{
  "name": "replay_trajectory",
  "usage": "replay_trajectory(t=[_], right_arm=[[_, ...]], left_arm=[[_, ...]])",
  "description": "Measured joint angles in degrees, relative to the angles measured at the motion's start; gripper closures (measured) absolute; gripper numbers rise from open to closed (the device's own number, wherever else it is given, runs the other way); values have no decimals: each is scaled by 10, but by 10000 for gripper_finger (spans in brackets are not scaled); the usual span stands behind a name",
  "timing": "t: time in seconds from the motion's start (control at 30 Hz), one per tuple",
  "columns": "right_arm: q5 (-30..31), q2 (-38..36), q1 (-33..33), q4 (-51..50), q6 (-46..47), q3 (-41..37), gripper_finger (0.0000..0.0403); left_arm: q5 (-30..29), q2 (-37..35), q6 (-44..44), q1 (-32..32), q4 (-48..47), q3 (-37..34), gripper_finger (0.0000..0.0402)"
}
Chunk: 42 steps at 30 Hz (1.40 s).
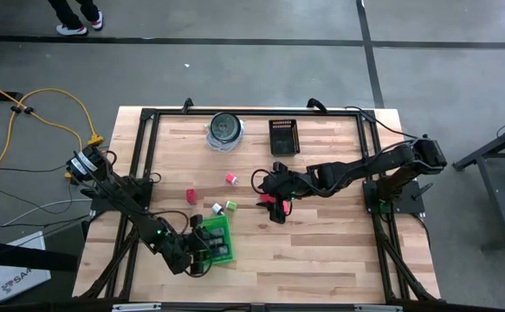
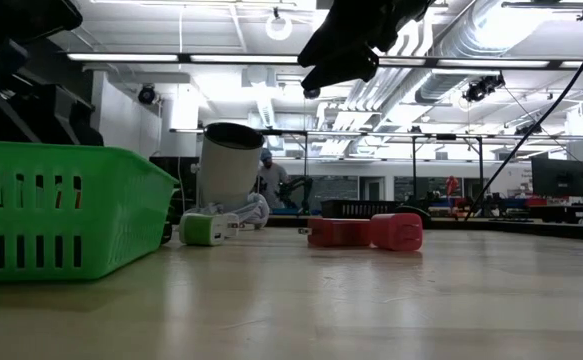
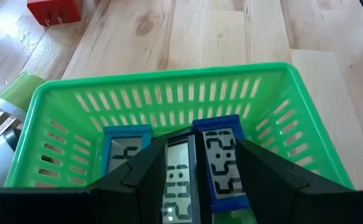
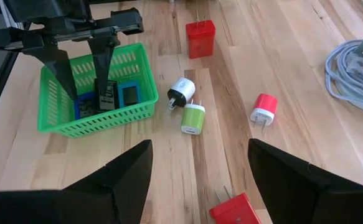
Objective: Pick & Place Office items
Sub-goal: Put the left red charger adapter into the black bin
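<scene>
The green tray stands near the table's front left, and my left gripper reaches into it from above, slanting, open. Between its fingers lie a black display piece and a blue one. Another blue piece lies beside them in the tray. Loose on the wood are a red block, a pink-topped plug, a white plug and a green plug. My right gripper hangs open above another red block at mid-table. My left gripper has one finger right by the black display piece's upper end inside the tray. Whether either finger touches it or the blue piece, I cannot tell. Both pieces rest in the tray.
A round clear-and-dark container and a small black basket stand at the far side. A grey cable coil lies by the container. Bare wood stretches across the near right of the table.
</scene>
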Motion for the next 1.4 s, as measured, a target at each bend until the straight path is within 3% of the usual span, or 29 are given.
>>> replay_trajectory(t=[0.57, 1.07, 1.4], right_arm=[[0, 0, 0, 0, 0, 0, 152], [0, 0, 0, 0, -2, 0, 152], [0, 0, 0, 0, -2, 0, 152]], left_arm=[[-2, -9, 11, 0, 2, 0, 219], [-30, -163, 183, 1, 2, 0, 219], [-45, -217, 249, 35, -7, 0, 219]])
